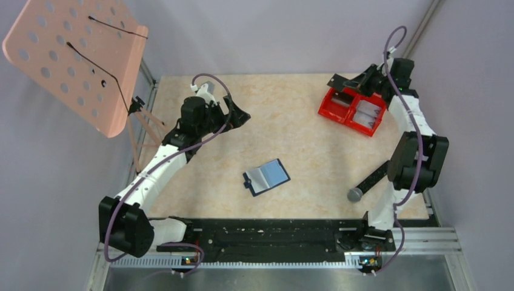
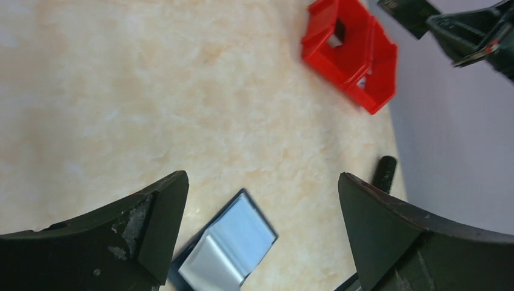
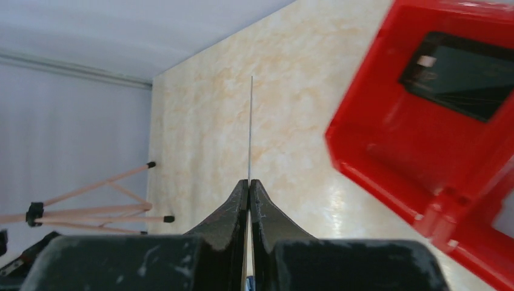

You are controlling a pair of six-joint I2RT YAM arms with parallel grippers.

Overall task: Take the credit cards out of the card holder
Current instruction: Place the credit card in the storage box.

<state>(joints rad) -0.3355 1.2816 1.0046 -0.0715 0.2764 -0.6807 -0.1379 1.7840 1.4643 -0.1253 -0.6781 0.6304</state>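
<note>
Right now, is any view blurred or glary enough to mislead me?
Top external: sharp, evenly lit. Left wrist: red bin smeared, card holder shows sheen. Right wrist: red bin soft; held credit card is edge-on, just a thin line.

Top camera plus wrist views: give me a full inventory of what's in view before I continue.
card holder: 1, navy, pale blue inside, open, mid-table
bin: 1, red, two compartments, far right
held credit card: 1, dark, by the bin's far corner
binned credit cards: 1 dark, left compartment; pale, count unclear, right compartment
microphone: 1, black with grey head, near right edge
perforated board: 1, pink, on stand, far left
table: 1, beige marbled
left gripper: open, empty
right gripper: shut on held credit card
</note>
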